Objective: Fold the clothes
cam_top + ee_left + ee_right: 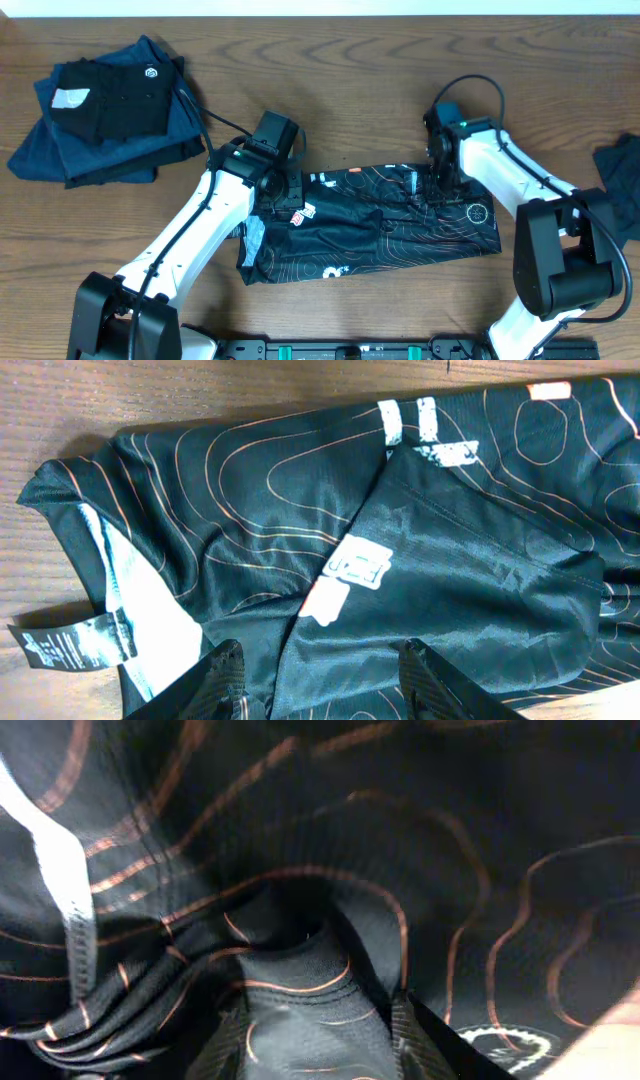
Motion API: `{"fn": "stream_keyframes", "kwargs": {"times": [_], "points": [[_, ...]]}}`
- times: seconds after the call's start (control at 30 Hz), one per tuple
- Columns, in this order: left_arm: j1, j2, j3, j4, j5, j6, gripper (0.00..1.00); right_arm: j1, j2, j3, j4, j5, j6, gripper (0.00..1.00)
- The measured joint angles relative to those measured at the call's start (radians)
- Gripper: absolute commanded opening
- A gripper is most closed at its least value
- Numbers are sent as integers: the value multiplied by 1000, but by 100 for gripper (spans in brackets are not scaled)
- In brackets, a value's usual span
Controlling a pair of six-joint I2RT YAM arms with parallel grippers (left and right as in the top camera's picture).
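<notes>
— Where is our black T-shirt (380, 225)?
— Flat on the bench (350, 60) between our two arms, folded into a long band, with its label (75, 643) lying on the wood beside one end
— Our left fingers (225, 680)?
— Spread, poised over a folded flap near the shirt's left end
— And the right fingers (415, 1040)?
— Apart, with a ridge of bunched cloth between them; we cannot tell whether they pinch it
— Other clothes?
— We see a stack of dark garments (105, 110) at the bench's far left corner

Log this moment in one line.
T-shirt lying on table | left jaws open over it | right jaws: fabric bunched between
</notes>
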Motion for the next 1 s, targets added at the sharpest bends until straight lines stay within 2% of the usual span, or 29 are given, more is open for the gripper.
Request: {"fn": "stream_keyframes", "kwargs": {"times": [0.2, 0.27, 0.33, 0.57, 1.0], "points": [[0, 0, 0, 0, 0, 0, 52, 0, -1, -14, -2, -6, -4, 29], [0, 0, 0, 0, 0, 0, 52, 0, -1, -14, -6, -7, -10, 17], [0, 0, 0, 0, 0, 0, 52, 0, -1, -14, -10, -8, -13, 1], [0, 0, 0, 0, 0, 0, 52, 0, -2, -14, -43, -16, -23, 1], [0, 0, 0, 0, 0, 0, 52, 27, -83, -14, -167, -259, -275, 9]]}}
